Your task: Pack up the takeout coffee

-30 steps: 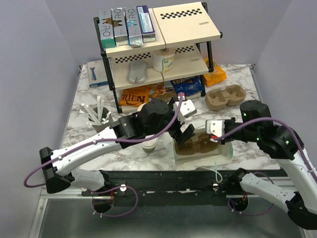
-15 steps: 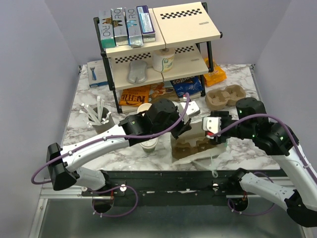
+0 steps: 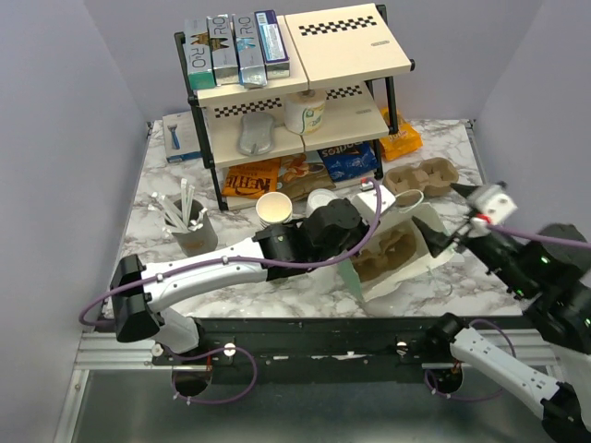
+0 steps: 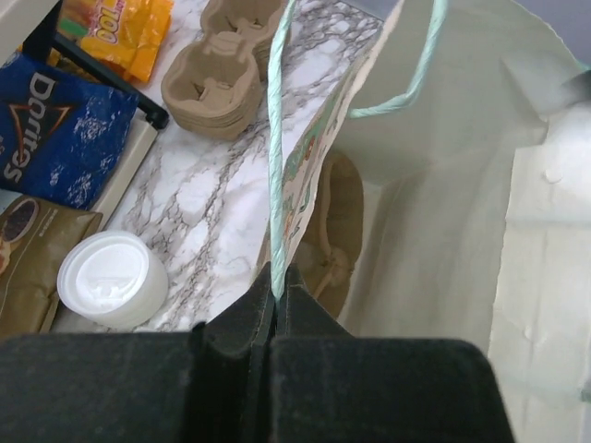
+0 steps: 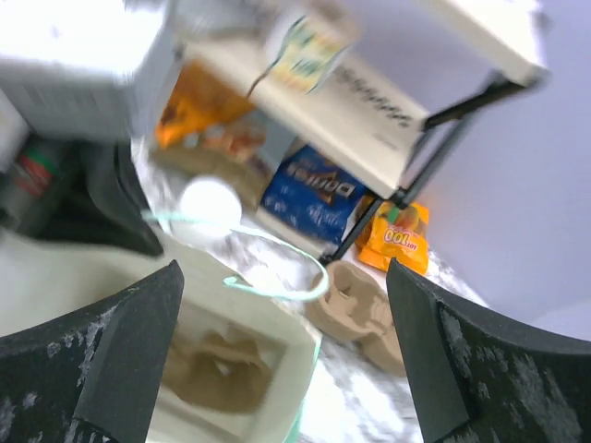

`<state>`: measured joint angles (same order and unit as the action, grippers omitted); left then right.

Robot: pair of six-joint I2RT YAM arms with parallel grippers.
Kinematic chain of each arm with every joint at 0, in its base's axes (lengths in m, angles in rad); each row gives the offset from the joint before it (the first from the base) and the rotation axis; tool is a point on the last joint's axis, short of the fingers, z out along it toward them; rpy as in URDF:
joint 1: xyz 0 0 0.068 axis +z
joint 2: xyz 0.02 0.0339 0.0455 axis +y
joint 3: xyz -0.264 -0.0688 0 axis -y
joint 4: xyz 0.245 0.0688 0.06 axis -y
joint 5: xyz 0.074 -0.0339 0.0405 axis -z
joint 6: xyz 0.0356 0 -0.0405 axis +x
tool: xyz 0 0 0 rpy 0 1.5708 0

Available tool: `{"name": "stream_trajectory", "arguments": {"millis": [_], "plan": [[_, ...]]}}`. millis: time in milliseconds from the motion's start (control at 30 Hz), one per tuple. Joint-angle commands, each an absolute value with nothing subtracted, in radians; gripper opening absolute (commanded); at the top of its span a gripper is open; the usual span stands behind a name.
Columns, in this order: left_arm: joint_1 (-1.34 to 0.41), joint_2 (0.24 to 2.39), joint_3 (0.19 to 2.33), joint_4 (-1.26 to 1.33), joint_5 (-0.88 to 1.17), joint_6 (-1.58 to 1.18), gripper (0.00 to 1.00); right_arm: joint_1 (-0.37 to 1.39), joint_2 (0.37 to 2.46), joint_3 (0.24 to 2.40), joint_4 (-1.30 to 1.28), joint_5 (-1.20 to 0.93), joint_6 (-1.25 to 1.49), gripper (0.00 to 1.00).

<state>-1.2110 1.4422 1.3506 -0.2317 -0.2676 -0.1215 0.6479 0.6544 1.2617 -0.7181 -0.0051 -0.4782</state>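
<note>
My left hand (image 4: pixel 275 297) is pinched tight on the mint handle (image 4: pixel 273 166) of the paper bag (image 4: pixel 443 212); my right hand (image 5: pixel 286 365) stands wide, gripping nothing. The takeout coffee (image 4: pixel 111 279) sits left of the left hand on the worktop (image 4: pixel 212 185), outside the bag, near a blue pack (image 4: pixel 46 138) reading "Doritos"; the orange pack (image 4: pixel 129 28) may say "100".

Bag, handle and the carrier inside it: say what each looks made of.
Bag: white paper, matte, it seems; flat creased walls with folded seams. Handle: pale green twisted cord, probably paper. Carrier: brown moulded pulp, dull and rough, with rounded cup wells.
</note>
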Motion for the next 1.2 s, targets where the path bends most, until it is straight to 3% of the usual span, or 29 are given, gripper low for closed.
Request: {"name": "stream_trajectory", "arguments": {"millis": [0,100,233,300,367,400,500,600,700,900,1033,1167], "plan": [[-1.219,1.494,1.414,-0.224,-0.426,-0.219,0.00,0.650,0.523,1.198,-0.565,0.276,-0.073,1.00],[-1.229,1.502,1.405,-0.196,-0.439,-0.258,0.00,0.652,0.480,1.170,-0.587,0.313,0.104,0.99],[-1.244,1.534,1.436,-0.188,-0.460,-0.268,0.00,0.650,0.529,1.192,-0.606,0.036,0.207,0.88],[-1.247,1.562,1.486,-0.221,-0.514,-0.290,0.00,0.650,0.584,1.203,-0.652,-0.070,0.225,0.78],[-1.255,1.563,1.500,-0.245,-0.529,-0.293,0.00,0.650,0.612,1.201,-0.714,-0.023,0.285,0.70],[-1.258,1.560,1.499,-0.242,-0.528,-0.301,0.00,0.650,0.623,1.200,-0.736,-0.003,0.297,0.59],[-1.262,1.539,1.497,-0.245,-0.558,-0.317,0.00,0.652,0.631,1.197,-0.825,0.074,0.376,0.45],[-1.264,1.539,1.502,-0.270,-0.601,-0.342,0.00,0.650,0.543,1.103,-0.793,0.018,0.390,0.44],[-1.266,1.532,1.482,-0.218,-0.533,-0.328,0.00,0.652,0.477,0.976,-0.703,0.008,0.403,0.35],[-1.301,1.528,1.450,-0.180,-0.549,-0.298,0.00,0.650,0.596,0.963,-0.788,0.144,0.442,0.30],[-1.318,1.476,1.335,-0.016,-0.534,-0.255,0.00,0.650,0.581,0.910,-0.880,0.236,0.501,0.24],[-1.331,1.395,1.152,0.219,-0.476,-0.213,0.00,0.650,0.503,0.764,-0.887,0.189,0.549,0.24]]}}
